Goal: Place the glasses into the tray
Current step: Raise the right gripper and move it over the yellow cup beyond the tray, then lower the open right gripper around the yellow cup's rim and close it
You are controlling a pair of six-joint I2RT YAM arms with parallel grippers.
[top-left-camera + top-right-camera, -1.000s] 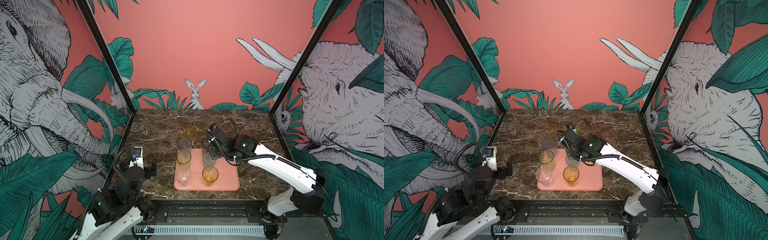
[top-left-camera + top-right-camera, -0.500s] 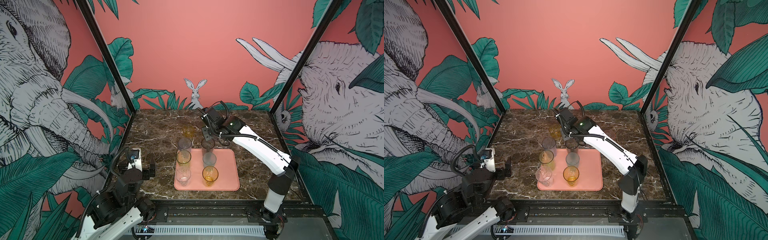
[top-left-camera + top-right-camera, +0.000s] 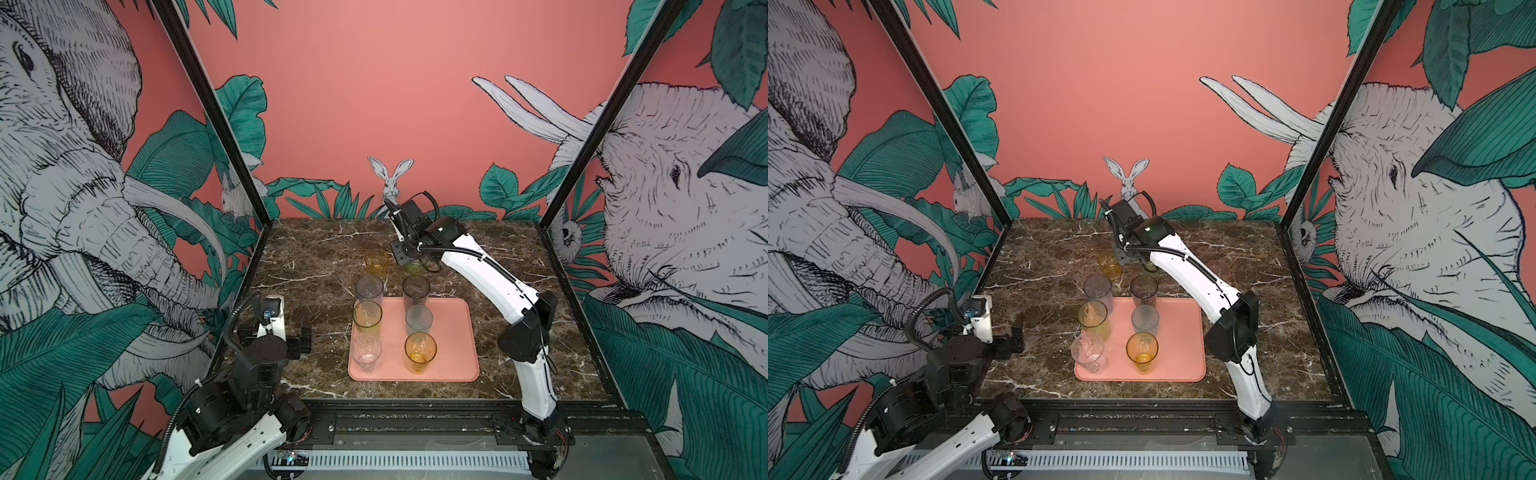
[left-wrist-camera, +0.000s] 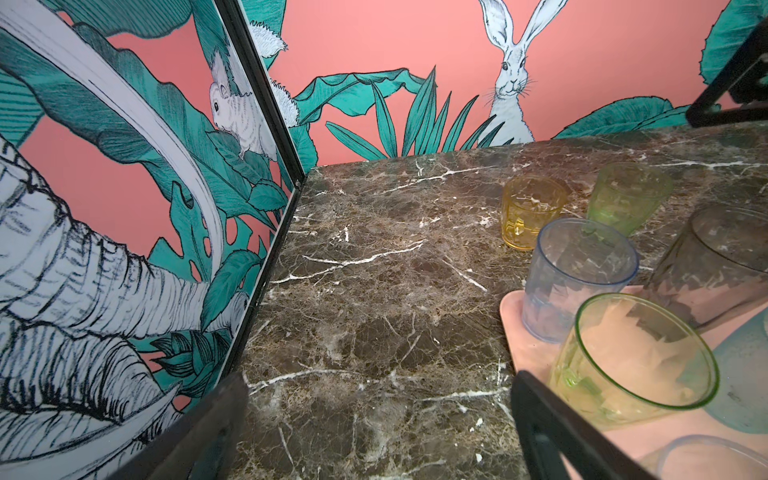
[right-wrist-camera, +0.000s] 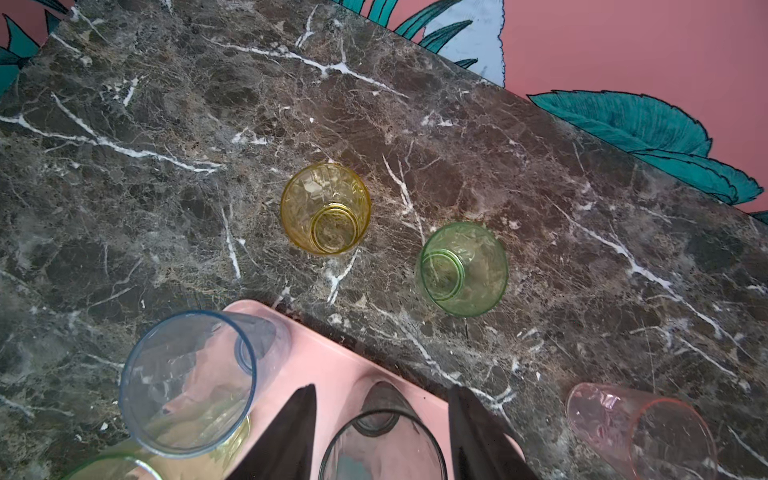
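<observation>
Right gripper [image 5: 382, 392] jaws half open, empty, above green glass [image 5: 462, 269] just far of tray [image 3: 453, 332]. Left gripper [image 4: 378, 378] wide open, idle, near left. Six glasses [image 3: 420, 349] on tray; green, yellow glass [image 5: 325, 208], pink glass [image 5: 640, 432] off it. Straddle green at mid-wall, clear smoky glass [image 3: 415, 293] rim, lift straight.

No lettering, brand, number or sign is legible on the glasses [image 3: 420, 351], the tray [image 3: 454, 332] or the bench [image 3: 311, 257].
</observation>
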